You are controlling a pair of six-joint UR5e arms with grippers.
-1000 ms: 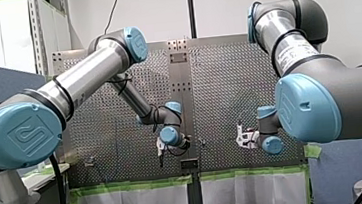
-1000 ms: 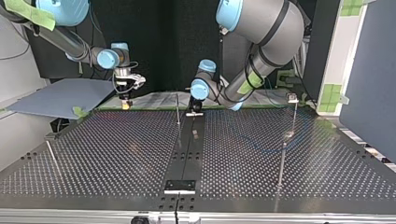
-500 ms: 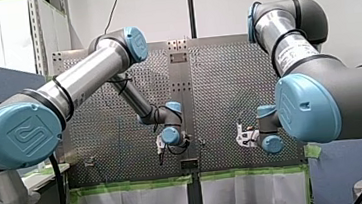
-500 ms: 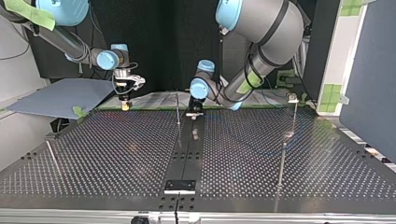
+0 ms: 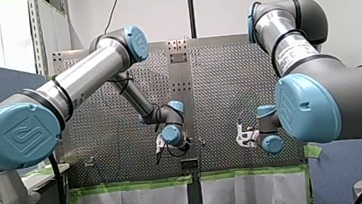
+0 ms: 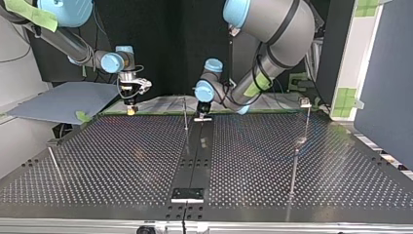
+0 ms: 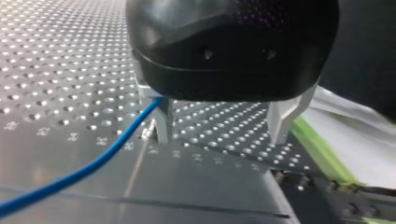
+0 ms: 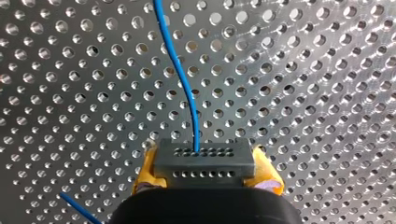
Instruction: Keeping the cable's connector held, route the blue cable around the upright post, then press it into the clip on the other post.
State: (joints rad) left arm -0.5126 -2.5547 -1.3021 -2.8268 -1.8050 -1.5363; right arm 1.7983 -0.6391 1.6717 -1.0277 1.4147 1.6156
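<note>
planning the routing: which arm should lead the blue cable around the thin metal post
Probably left. My left gripper, open, has the thin blue cable at one finger, near the thin upright metal post; my right gripper is shut on the grey perforated connector.

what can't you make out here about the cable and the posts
Blue cable: cut off by the right wrist view's edge; too thin to trace in the top view.
Clip: too small in the top view to tell what it holds.
Left gripper: its body hides the cable's run past one finger, left wrist view.
</note>
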